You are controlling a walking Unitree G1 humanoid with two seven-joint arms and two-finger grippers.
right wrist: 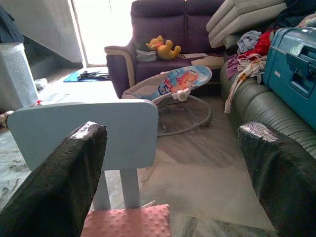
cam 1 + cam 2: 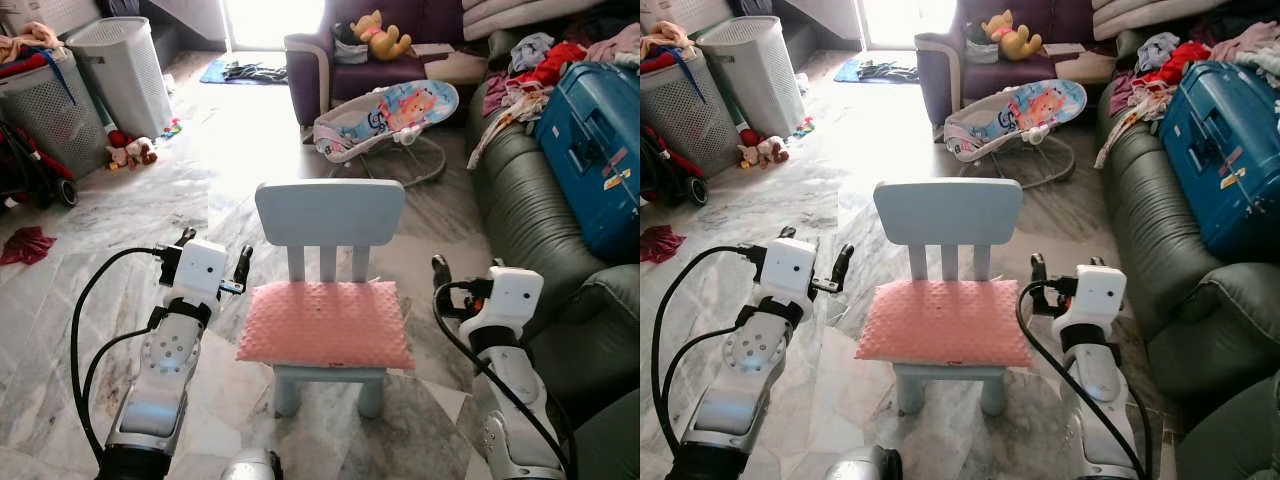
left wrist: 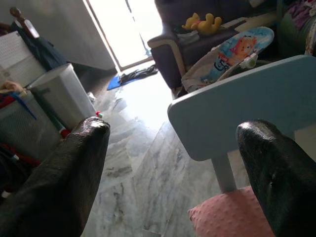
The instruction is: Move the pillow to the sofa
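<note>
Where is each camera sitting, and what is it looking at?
Left eye view: on the head, looking down at the pink pillow on the small chair; both arms show, left hand and right hand.
Right eye view: beside it, same scene, green sofa on the right.
Left wrist view: looks between its open fingers at the chair's back.
Right wrist view: between open fingers toward the baby bouncer.
Shared: all views show chair and pillow.
</note>
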